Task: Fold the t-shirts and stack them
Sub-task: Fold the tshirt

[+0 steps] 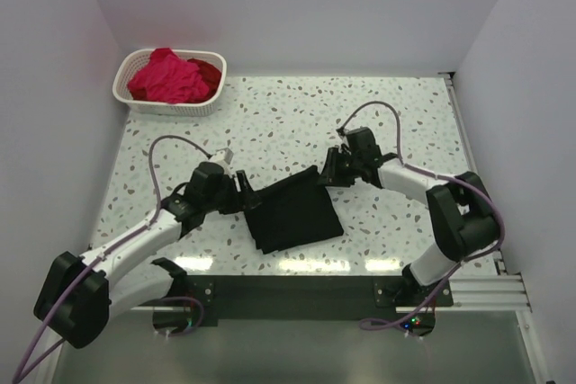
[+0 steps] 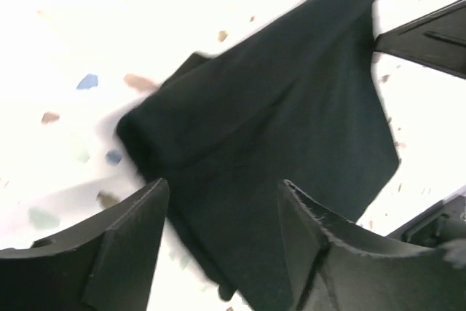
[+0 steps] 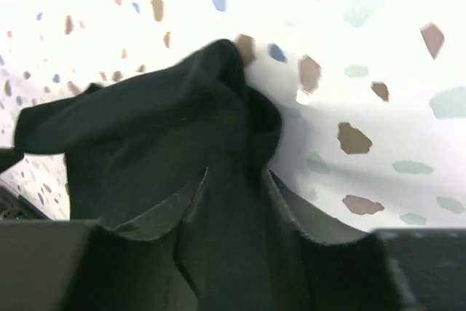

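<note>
Black shirt [image 1: 292, 215]: lies folded into a rough rectangle on the table [image 1: 297, 123], at the near middle, between the two grippers. Its far right corner reaches to the right gripper [image 1: 326, 171]; its left edge lies just beside the left gripper [image 1: 245, 195].

Pink shirt [image 1: 166, 78] and red shirt [image 1: 209, 71]: bunched together in the basket [image 1: 171, 107] at the far left corner, well apart from both arms. Only the top view shows them.

Right wrist view: the black shirt [image 3: 145, 136] rises in a crumpled peak off the table, and a band of it runs down between the fingers [image 3: 298, 223]. The right gripper [image 3: 234, 183] is partly open and opening, jaws a little apart with the fabric showing in the gap. The top view does not resolve this.

Left wrist view: the black shirt [image 2: 277, 129] spreads flat ahead, a folded layer showing at its left side. The left gripper [image 2: 222, 245] is released, its fingers [image 2: 127, 245] set wide apart, with the near edge of the cloth lying in the gap. Whether a finger touches the cloth cannot be told. At the upper right of this view the right gripper [image 2: 426, 34] meets the shirt's far corner.
</note>
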{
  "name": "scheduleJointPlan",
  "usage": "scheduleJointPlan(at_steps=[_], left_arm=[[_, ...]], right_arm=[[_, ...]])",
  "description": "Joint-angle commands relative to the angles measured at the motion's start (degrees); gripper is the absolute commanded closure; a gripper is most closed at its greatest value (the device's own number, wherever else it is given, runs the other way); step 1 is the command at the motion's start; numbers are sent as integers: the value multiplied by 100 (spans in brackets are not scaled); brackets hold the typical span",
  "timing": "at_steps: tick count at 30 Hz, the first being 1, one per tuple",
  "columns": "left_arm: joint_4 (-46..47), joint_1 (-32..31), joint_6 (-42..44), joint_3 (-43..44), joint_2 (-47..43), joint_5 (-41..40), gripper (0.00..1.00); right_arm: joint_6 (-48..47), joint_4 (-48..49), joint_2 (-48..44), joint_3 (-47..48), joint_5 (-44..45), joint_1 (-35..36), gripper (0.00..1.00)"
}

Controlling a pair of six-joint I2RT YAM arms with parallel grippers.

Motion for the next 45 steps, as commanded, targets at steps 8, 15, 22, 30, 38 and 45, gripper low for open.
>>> scheduleJointPlan(at_steps=[8, 15, 22, 30, 38, 45], left_arm=[[1949, -294, 51, -397, -225, 584, 56], [3039, -268, 78, -572, 637, 287, 81], [3840, 215, -133, -731, 1320, 48, 83], [4375, 585, -379, -968, 2201, 101, 87], [4026, 919, -319, -426, 2352, 14, 80], [3094, 840, -98, -37, 1280, -101, 50]], right_arm=[[593, 1706, -1282, -765, -1026, 1, 57], [1112, 3447, -18, -732, -1572, 1, 60], [1200, 4187, 852, -406, -1529, -34, 62], [1552, 4995, 1662, -441, -1485, -315, 61], [1473, 4979, 1655, -424, -1537, -456, 61], [1340, 4152, 697, -353, -1678, -456, 60]])
